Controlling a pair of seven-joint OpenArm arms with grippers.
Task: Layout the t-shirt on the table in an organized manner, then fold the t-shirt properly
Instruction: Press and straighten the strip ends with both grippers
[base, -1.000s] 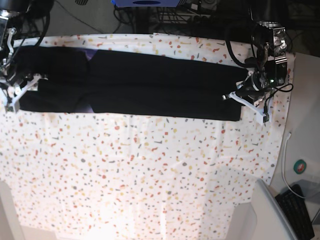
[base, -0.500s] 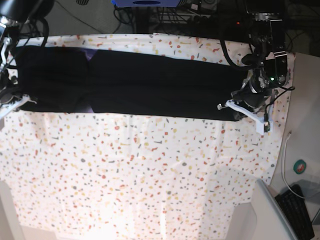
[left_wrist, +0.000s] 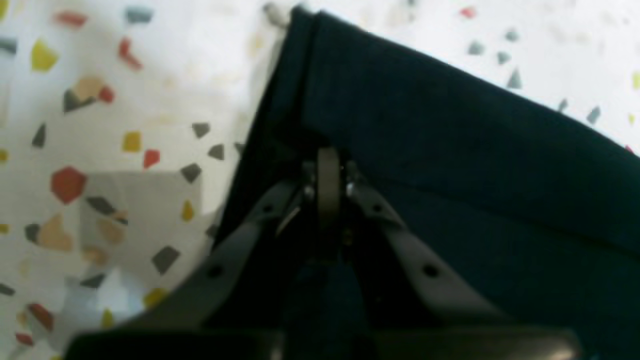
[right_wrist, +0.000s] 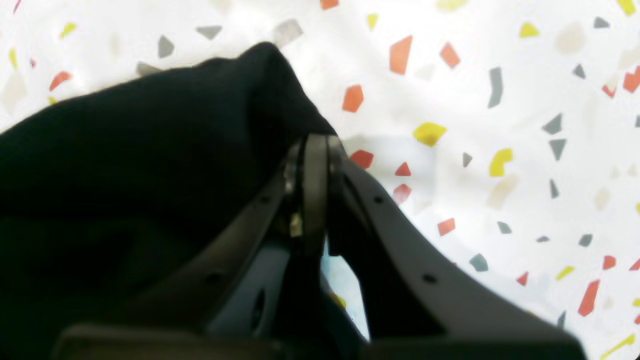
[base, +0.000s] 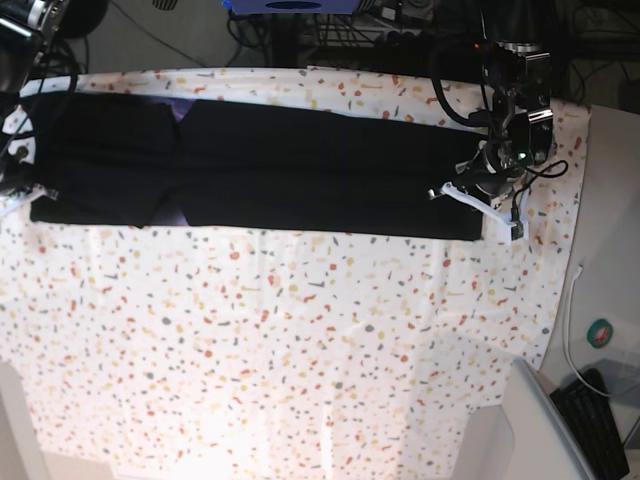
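We are pinching the long black cloth t-shirt (base: 260, 170) lying across the top of the speckled white table (base: 300, 350), left gripper (base: 478, 190) and right gripper (right_wrist: 315, 145) closed on opposite ends.

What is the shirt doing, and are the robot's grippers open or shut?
t-shirt: folded into a long band, flat on the table.
left gripper: shut on the t-shirt's end.
right gripper: shut on the t-shirt's other end.
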